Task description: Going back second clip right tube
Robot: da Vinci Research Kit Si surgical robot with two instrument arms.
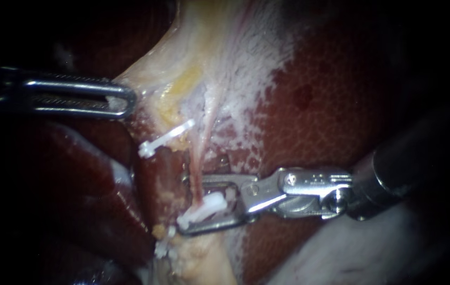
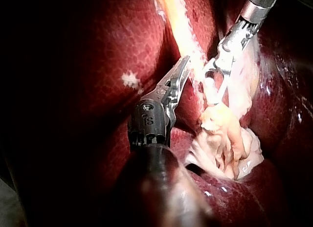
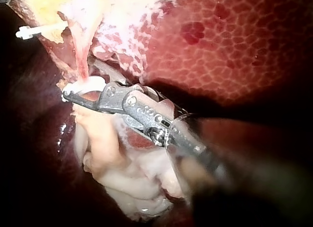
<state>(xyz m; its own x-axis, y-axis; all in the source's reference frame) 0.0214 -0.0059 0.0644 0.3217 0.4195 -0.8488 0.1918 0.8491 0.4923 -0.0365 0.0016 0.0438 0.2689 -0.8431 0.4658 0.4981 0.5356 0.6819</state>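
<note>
The pink right tube (image 1: pixel 199 158) runs down from the pale tissue (image 1: pixel 209 63) into my right instrument (image 1: pixel 187 206). Its jaws stand open, one above and one below a white clip (image 1: pixel 206 207) that sits across the tube. In the right wrist view this clip (image 3: pixel 82 84) lies at the tip of my right instrument (image 3: pixel 68 95). Another white clip (image 1: pixel 164 138) sits higher, to the left. My left instrument (image 1: pixel 122 100) is shut on the edge of the pale tissue. In its wrist view the left instrument (image 2: pixel 182 65) lies beside the yellow-white strand (image 2: pixel 181 26).
Dark red liver (image 1: pixel 341 105) fills the right side and a glossy lobe (image 1: pixel 87 190) lies lower left. Small white pieces (image 1: pixel 164 248) sit on the yellow tissue below the jaws. A bunched pale mass (image 3: pixel 127 178) lies under my right instrument's shaft.
</note>
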